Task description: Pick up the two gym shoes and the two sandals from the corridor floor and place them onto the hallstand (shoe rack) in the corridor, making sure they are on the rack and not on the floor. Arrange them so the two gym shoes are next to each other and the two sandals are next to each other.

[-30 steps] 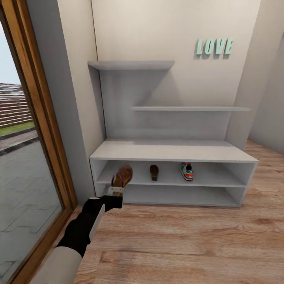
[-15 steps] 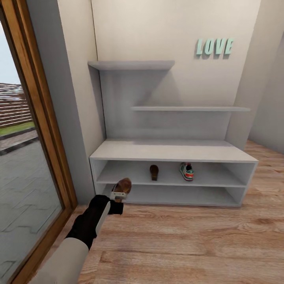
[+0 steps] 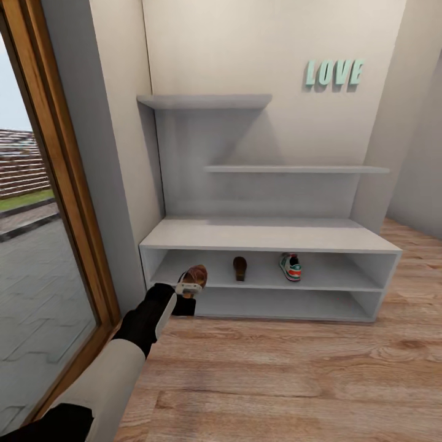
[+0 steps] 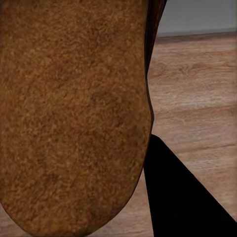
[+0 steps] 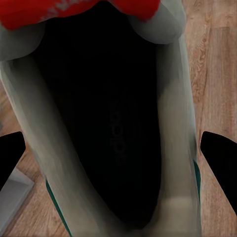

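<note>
My left gripper (image 3: 188,287) is shut on a dark brown sandal (image 3: 196,275), held just in front of the left end of the white hallstand (image 3: 264,236), level with the edge of its upper shelf tier. In the left wrist view the sandal's tan footbed (image 4: 74,113) is very close, with one black finger (image 4: 187,197) beside it. A second sandal (image 3: 240,268) and a gym shoe (image 3: 290,266) sit on the upper tier, apart from each other. My right gripper (image 5: 116,153) is shut on the other gym shoe (image 5: 113,123), one finger against each side, above the corridor floor (image 5: 217,74).
A wood-framed glass door (image 3: 55,202) and a wall corner (image 3: 123,184) stand close on the left of my arm. Two thin floating shelves (image 3: 294,169) and a "LOVE" sign (image 3: 334,72) hang above the rack. Wood floor (image 3: 294,380) stretches in front.
My left arm lowered the sandal from the upper tier's height, then raised it back to about that height at the rack's left end. The shoes on the rack have not moved.
</note>
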Robot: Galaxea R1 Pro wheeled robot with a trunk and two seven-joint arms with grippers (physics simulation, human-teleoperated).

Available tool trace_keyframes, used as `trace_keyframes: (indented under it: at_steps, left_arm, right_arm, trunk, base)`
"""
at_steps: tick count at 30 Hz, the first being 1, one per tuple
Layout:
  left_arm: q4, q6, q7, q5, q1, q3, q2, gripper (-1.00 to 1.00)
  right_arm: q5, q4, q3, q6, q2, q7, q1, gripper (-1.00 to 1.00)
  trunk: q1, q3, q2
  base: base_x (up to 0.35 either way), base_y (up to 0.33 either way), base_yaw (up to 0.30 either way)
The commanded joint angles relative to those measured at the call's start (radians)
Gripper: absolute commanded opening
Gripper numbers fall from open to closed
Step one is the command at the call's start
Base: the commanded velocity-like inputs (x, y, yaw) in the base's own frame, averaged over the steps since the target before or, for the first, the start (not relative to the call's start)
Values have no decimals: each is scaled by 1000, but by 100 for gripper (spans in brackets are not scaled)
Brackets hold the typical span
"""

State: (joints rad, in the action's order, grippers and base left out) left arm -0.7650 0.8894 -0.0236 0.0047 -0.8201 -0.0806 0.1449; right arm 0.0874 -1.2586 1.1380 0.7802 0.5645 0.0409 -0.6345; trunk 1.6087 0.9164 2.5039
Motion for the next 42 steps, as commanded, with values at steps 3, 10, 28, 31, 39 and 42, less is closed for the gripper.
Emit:
trace_keyframes:
  at_steps: [3,10,28,31,39,42]
  left_arm:
    - [-1,4,-5,-3,-2,-2,-1,-100]
    - [3,-38,-7,-3,0,-4,0,-100]
    - [101,-210,-6,-4,4,-4,1,-100]
    - [101,-210,-6,-4,4,-4,2,-100]
    - [102,-210,-6,-3,4,-4,2,-100]
    - [103,-209,-6,-3,4,-4,2,-100]
  right_arm:
    - [9,-1,0,5,0,-3,-1,-100]
    - [9,-1,0,5,0,-2,-1,-100]
    - [93,-1,-1,-4,-8,-4,-1,-100]
    - [95,-1,-1,-4,-9,-3,-1,-100]
    - [99,-1,0,-3,-9,-3,-1,-100]
    - [102,-1,-1,-4,-9,-3,-1,-100]
  trunk:
    - [0,1,0]
    - [0,1,0]
    - [0,1,0]
    - [0,1,0]
    - [0,1,0]
    - [0,1,0]
  base:
    - [0,0,0]
    - [0,0,0]
    - [0,0,0]
    - [5,0,0]
    - [241,0,0]
    - [339,0,0]
